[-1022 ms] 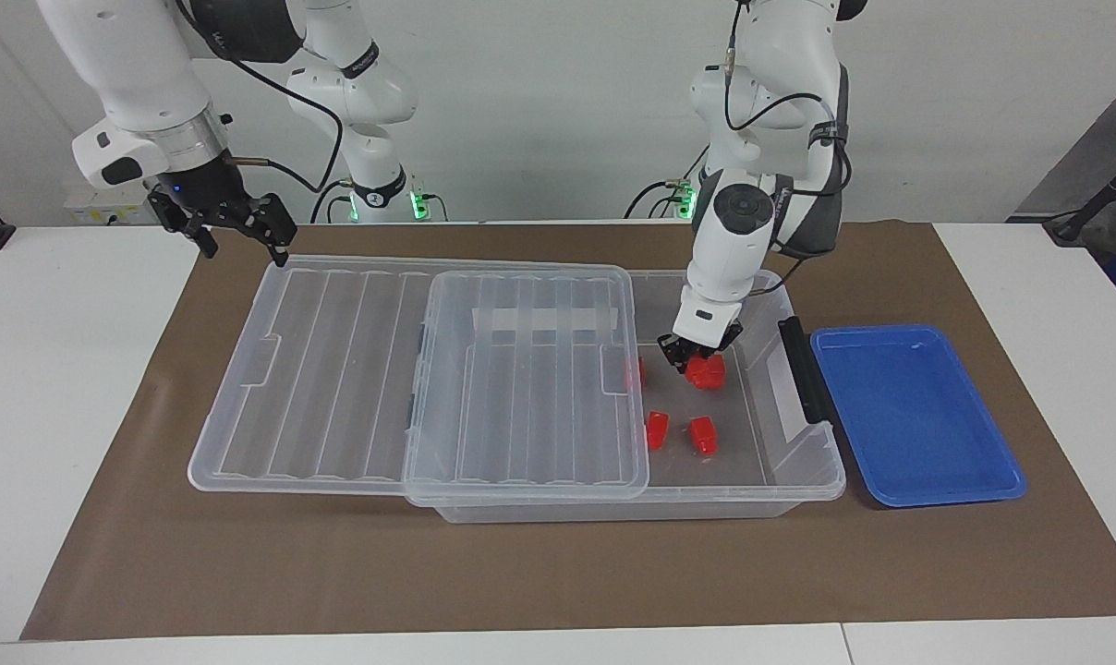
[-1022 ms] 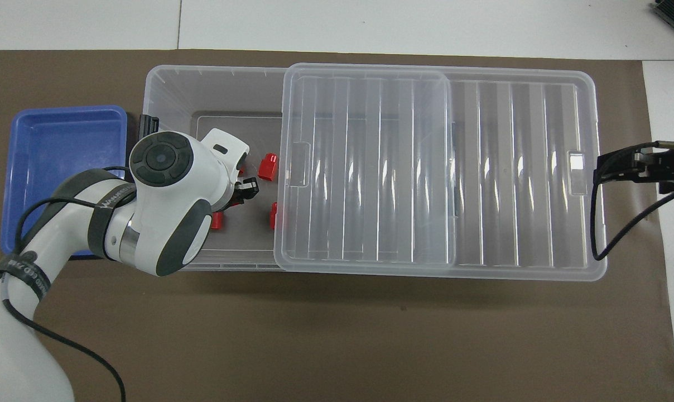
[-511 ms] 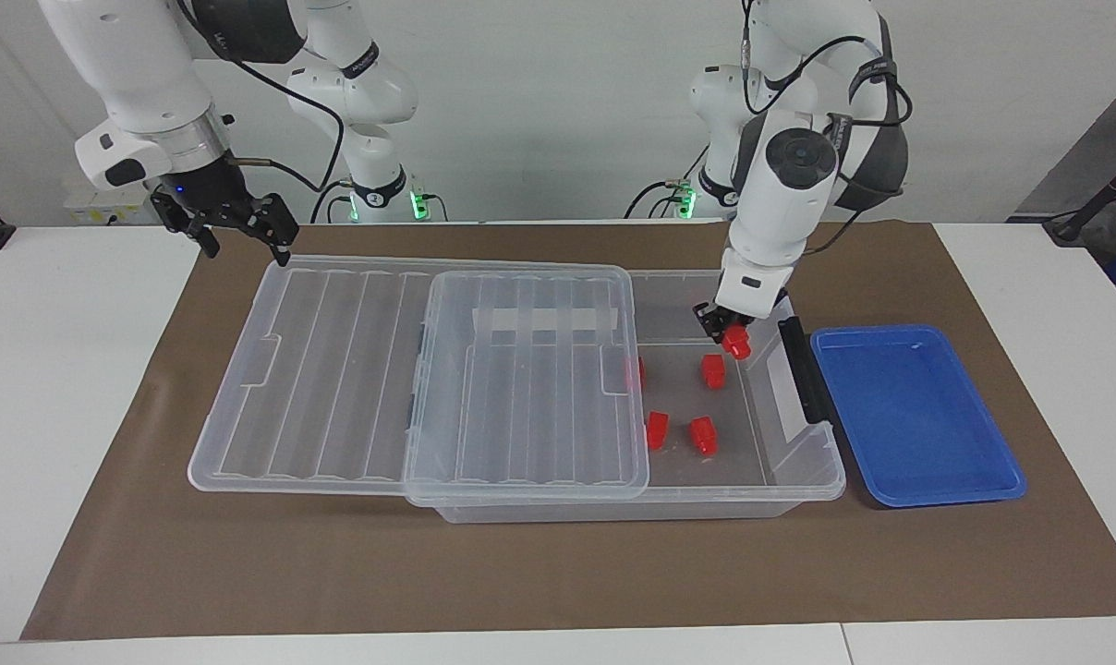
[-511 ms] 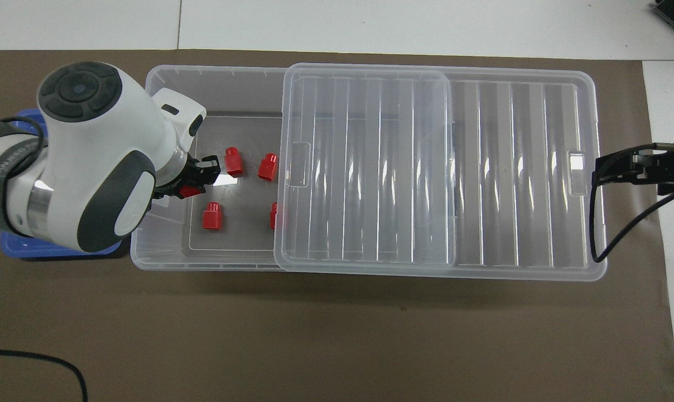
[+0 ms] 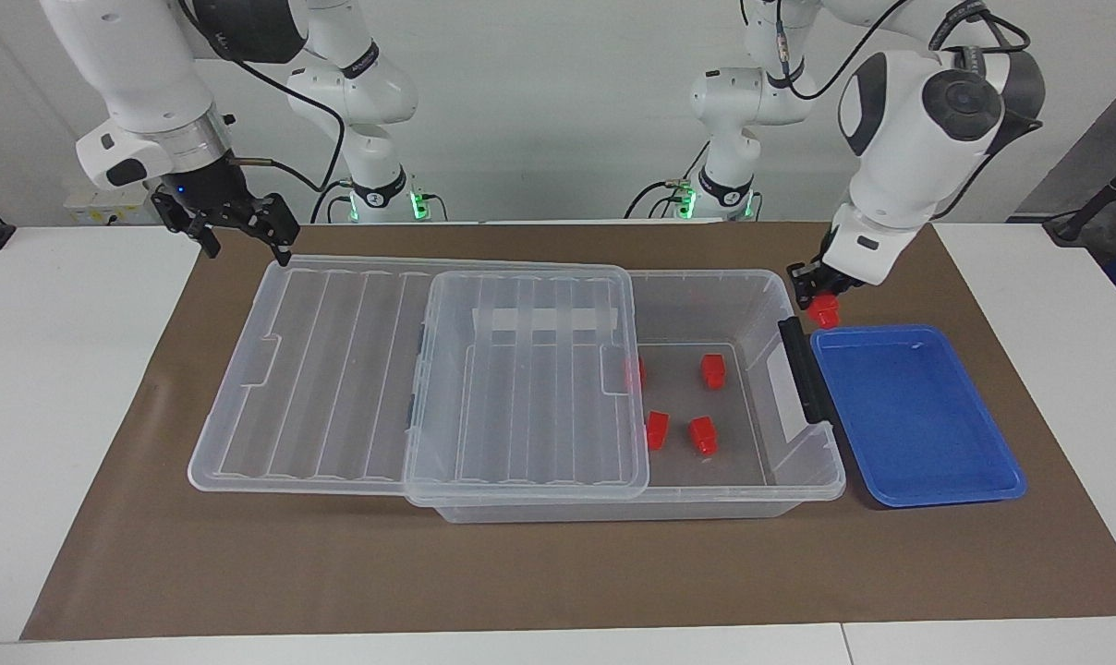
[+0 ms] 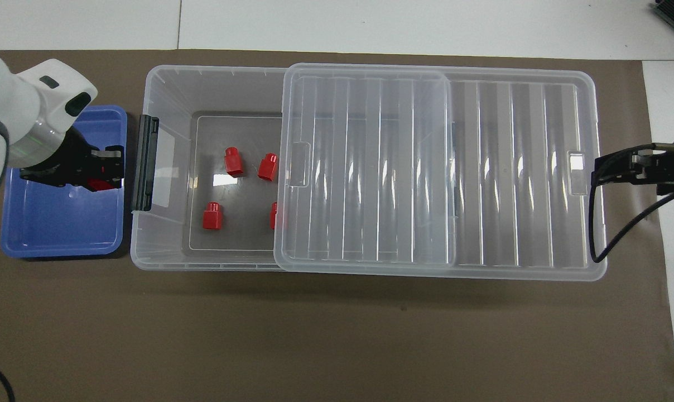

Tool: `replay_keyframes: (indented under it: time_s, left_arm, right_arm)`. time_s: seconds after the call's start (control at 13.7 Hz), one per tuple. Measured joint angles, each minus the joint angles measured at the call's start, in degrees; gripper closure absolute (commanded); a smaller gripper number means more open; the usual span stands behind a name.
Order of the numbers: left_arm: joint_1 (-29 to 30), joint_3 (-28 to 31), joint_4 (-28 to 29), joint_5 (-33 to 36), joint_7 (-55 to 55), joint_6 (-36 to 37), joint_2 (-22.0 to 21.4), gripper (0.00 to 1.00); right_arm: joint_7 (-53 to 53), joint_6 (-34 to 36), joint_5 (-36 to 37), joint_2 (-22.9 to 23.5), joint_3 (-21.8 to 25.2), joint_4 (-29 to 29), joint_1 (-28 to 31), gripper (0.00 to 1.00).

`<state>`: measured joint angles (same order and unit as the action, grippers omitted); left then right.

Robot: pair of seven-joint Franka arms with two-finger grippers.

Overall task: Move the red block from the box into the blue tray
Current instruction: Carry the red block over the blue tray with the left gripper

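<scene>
Over the blue tray [image 5: 918, 416], left gripper [image 5: 821, 300] clamped on red block [image 5: 825, 311], out of box [image 5: 752, 305]; drop still to do. Right gripper [image 5: 235, 226] waits, fingers apart.

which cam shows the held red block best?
Facing view: the red block hangs clear below the left gripper, raised beside the blue tray. Overhead view shows only a red sliver under the gripper, over the tray.
</scene>
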<state>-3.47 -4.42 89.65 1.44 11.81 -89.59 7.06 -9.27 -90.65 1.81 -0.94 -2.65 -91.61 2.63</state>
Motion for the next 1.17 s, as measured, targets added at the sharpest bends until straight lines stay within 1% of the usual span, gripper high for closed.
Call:
replay_keyframes:
  time_s: [0.22,0.44,0.51,0.66,0.95,1.17]
  left_arm:
    - [5.82,0.18,0.23,-0.22,-11.6,-0.01,-0.27,0.89]
    - [11.04,0.31,1.38,-0.3,-17.33,-2.97,-0.32,0.89]
    - [12.59,0.34,2.94,-0.32,-19.13,-5.68,-0.52,0.89]
    - [15.32,0.41,7.94,-0.34,-21.19,-12.81,-0.98,0.89]
    - [17.6,0.44,15.01,-0.4,-21.66,-23.67,-0.97,0.89]
    - [19.34,0.46,21.72,-0.41,-21.66,-34.1,-0.71,0.89]
  right_arm:
    - [0.0,0.0,-0.04,0.0,0.0,0.0,0.0,0.0]
    - [0.0,0.0,-0.05,0.0,-0.03,0.0,-0.01,0.0]
    - [0.0,0.0,-0.05,0.0,-0.03,0.0,-0.02,0.0]
    - [0.0,0.0,-0.05,0.0,-0.04,0.0,-0.02,0.0]
    - [0.0,0.0,-0.05,0.0,-0.04,0.0,-0.02,0.0]
    - [0.0,0.0,-0.05,0.0,-0.04,0.0,-0.02,0.0]
